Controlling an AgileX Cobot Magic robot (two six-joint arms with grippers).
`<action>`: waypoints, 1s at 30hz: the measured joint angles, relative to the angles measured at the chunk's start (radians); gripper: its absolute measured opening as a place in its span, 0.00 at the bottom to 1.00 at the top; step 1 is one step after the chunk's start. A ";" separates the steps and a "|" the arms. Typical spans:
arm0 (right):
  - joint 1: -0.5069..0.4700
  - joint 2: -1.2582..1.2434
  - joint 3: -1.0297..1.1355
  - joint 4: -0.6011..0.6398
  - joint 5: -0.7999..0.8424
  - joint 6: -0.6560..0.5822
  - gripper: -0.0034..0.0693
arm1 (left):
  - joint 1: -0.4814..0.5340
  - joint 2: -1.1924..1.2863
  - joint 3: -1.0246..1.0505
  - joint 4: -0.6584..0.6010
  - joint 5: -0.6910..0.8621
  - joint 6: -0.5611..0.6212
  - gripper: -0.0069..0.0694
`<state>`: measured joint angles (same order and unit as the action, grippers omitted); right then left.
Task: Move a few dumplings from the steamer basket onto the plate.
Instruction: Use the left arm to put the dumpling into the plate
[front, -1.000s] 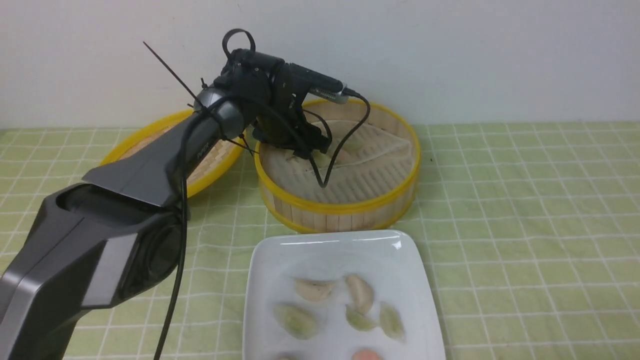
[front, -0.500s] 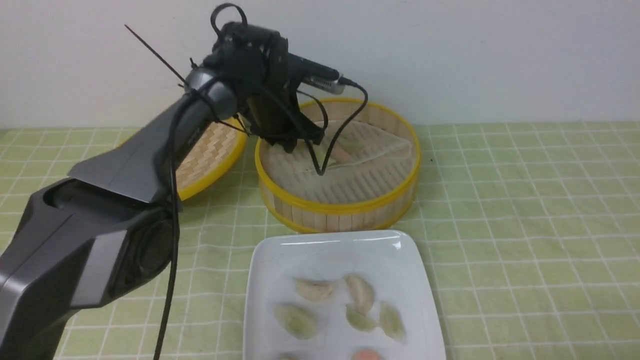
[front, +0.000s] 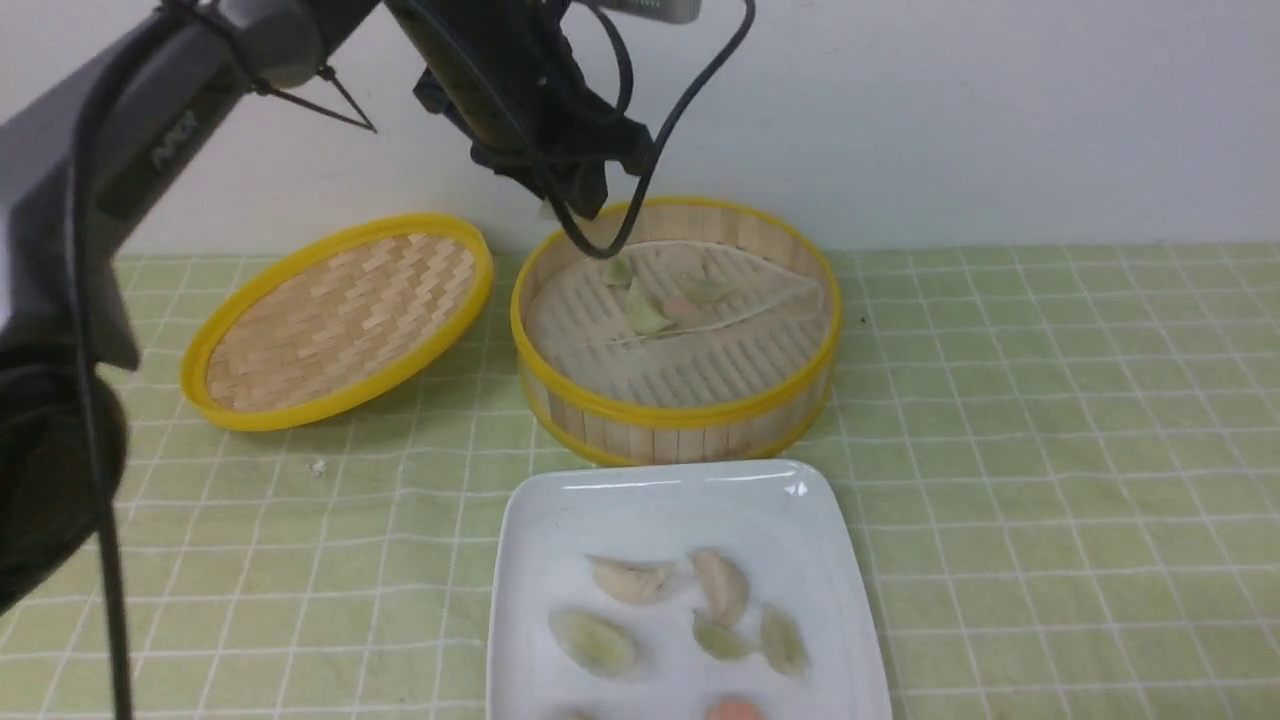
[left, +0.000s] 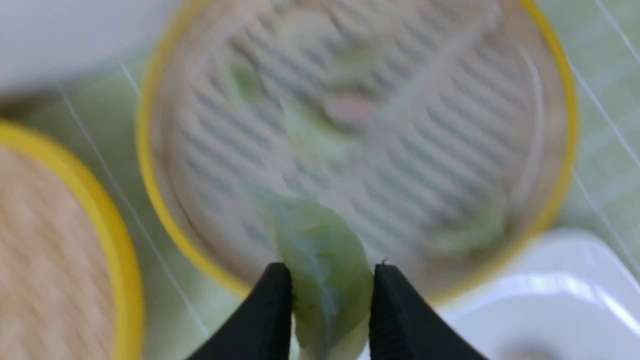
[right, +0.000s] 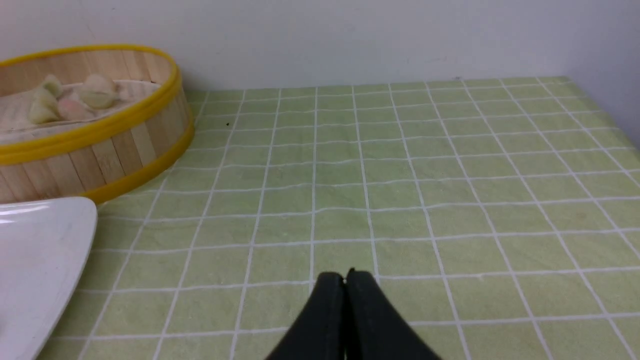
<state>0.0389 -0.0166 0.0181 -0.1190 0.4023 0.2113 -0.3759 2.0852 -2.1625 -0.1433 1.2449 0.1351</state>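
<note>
Yellow-rimmed woven lid, tilted, left of basket. Left gripper pinching pale green dumpling above tabletop. Round bamboo basket: green dumplings inside, soft, partly hidden behind cable. White square plate nearer, lower edge cut off. Right gripper: fingertips together. Letters on left arm too blurred to read.
</note>
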 joint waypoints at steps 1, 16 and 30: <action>0.000 0.000 0.000 0.000 0.000 0.000 0.03 | -0.008 -0.052 0.115 -0.006 0.001 0.000 0.32; 0.000 0.000 0.001 0.000 -0.001 0.000 0.03 | -0.078 -0.092 0.617 -0.043 -0.132 -0.007 0.32; 0.000 0.000 0.001 0.000 -0.001 0.000 0.03 | -0.078 -0.044 0.607 -0.044 -0.207 -0.010 0.61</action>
<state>0.0389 -0.0166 0.0188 -0.1190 0.4011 0.2113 -0.4542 2.0408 -1.5552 -0.1870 1.0376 0.1253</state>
